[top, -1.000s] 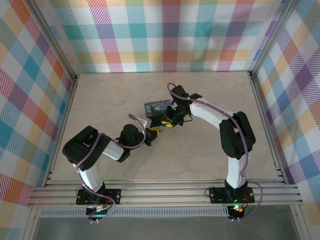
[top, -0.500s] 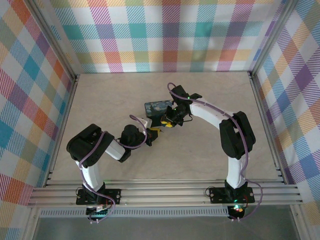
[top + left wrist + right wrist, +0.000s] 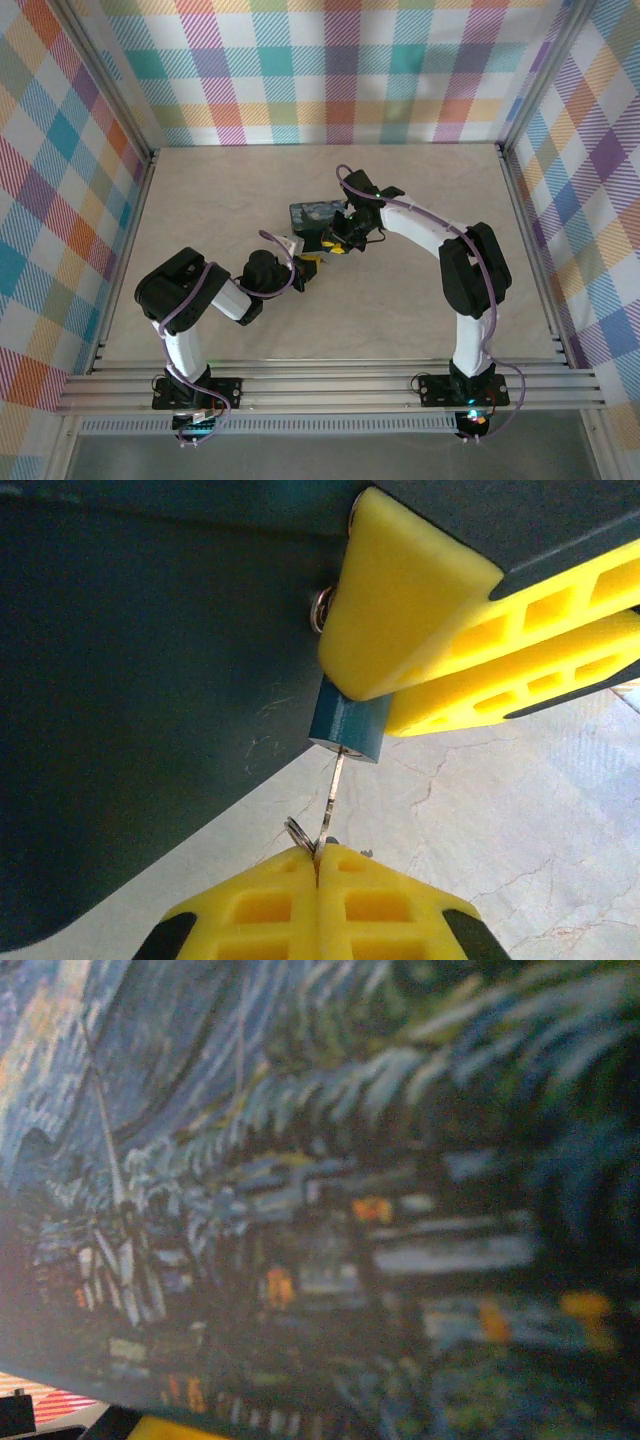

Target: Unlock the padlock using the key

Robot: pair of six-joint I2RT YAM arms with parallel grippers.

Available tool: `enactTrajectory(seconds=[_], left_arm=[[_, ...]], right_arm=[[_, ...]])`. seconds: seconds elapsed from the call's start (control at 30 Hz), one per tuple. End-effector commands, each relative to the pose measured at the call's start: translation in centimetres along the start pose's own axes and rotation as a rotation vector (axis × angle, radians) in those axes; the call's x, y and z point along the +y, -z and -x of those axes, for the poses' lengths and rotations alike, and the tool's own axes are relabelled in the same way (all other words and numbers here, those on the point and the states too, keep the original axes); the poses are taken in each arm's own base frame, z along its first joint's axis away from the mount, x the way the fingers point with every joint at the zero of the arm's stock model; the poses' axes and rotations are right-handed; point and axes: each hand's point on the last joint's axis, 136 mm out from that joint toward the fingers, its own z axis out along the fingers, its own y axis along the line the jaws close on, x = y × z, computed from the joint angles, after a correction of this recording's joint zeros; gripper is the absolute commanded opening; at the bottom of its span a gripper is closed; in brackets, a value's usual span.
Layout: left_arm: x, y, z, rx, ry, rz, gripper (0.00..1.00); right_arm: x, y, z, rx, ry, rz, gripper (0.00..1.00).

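Your left gripper [image 3: 318, 858] has its 2 yellow fingers pressed together on the key [image 3: 334, 790], whose blade runs up to the underside of the teal padlock [image 3: 347, 727]. Your right gripper [image 3: 340, 241] pinches that padlock just beside the dark box [image 3: 150, 680]. From above you see both arms meeting mid-table by the box, but key and padlock are too small to make out there. The right wrist camera gives you a blurred painted surface at close range. The padlock's upper part is hidden behind the right fingers. Bare table [image 3: 420, 310] lies all around, with the plaid walls [image 3: 320, 70] well apart.
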Motion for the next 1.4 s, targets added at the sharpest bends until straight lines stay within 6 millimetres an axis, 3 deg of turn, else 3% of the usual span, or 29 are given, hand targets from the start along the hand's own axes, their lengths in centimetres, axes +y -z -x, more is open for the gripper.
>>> enactTrajectory(seconds=[0.0,0.33,0.8,1.2,1.37], left_arm=[[-1.0,-0.2,1.9,-0.085,-0.012,-0.032,0.00],[-0.9,-1.2,1.3,-0.063,0.000,-0.056,0.00],[-1.2,-0.9,1.7,-0.053,-0.040,-0.052,0.00],[-4.0,-0.8,2.8,-0.026,-0.045,-0.183,0.00],[-4.2,-1.1,2.1,-0.002,-0.018,-0.213,0.00]], right_arm=[[0.6,0.5,-0.8,0.035,-0.015,0.037,0.00],[0.7,0.3,-1.3,0.062,-0.026,0.055,0.00],[-1.4,-0.1,-1.8,0.074,0.005,-0.044,0.00],[-1.2,0.2,-1.6,0.067,0.020,-0.052,0.00],[-0.7,-0.1,-1.7,0.069,0.015,-0.009,0.00]])
